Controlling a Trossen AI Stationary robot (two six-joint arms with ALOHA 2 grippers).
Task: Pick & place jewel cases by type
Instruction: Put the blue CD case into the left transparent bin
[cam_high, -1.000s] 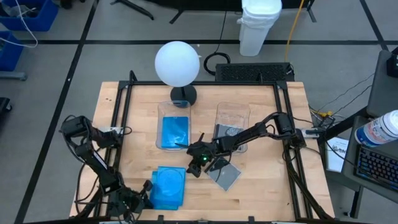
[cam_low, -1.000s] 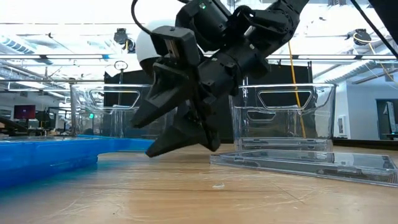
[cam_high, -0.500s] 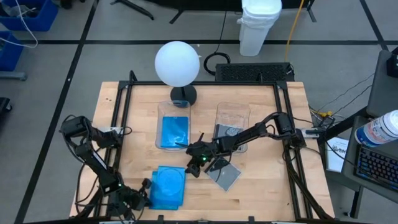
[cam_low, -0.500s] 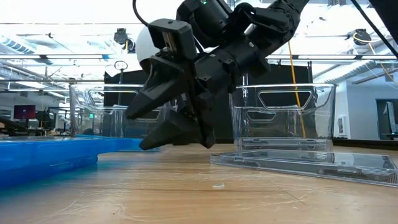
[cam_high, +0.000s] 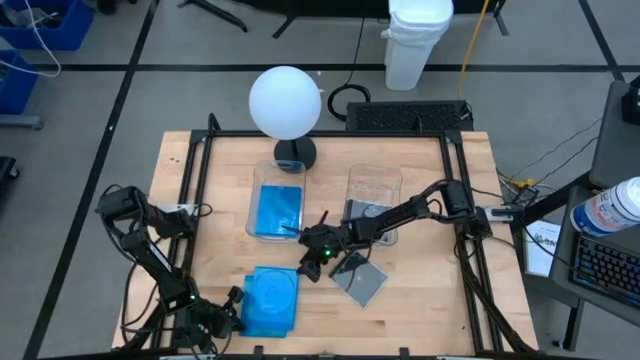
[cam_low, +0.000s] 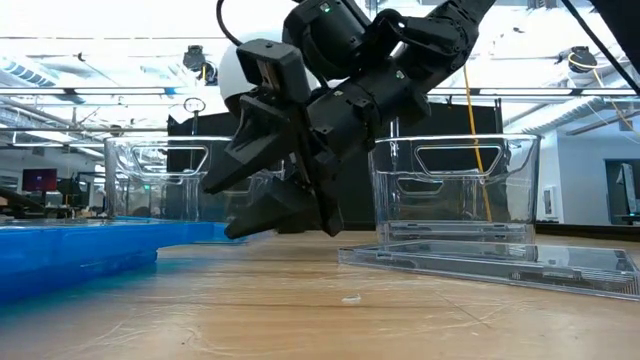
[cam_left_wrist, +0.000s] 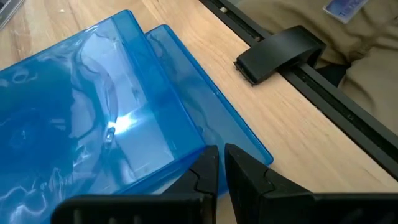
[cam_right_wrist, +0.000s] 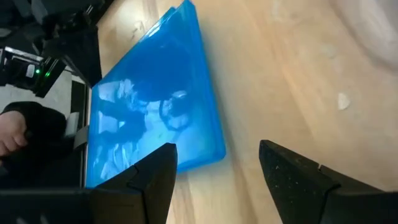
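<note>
Two bright blue jewel cases lie stacked, slightly offset, near the table's front left. They also show in the left wrist view and the right wrist view. My left gripper is shut, low at the stack's near corner, front left in the high view. My right gripper hangs open above bare wood between the stack and a clear grey jewel case lying flat on the table. Nothing is between its fingers. A blue case lies in the left tub and a clear case in the right tub. My left gripper's shut fingertips stand right at the lower blue case's corner edge, coming in slanting down from the table's near left. I cannot tell whether they touch it. The stack lies flat on the table.
Two clear plastic tubs stand side by side at mid table. A white globe lamp stands at the far edge. Black frame rails run along the table's sides, with a black clamp near the stack.
My right gripper has tipped up a little. Its fingertips have risen slightly and edged toward the blue stack, and its fingers have stayed open.
</note>
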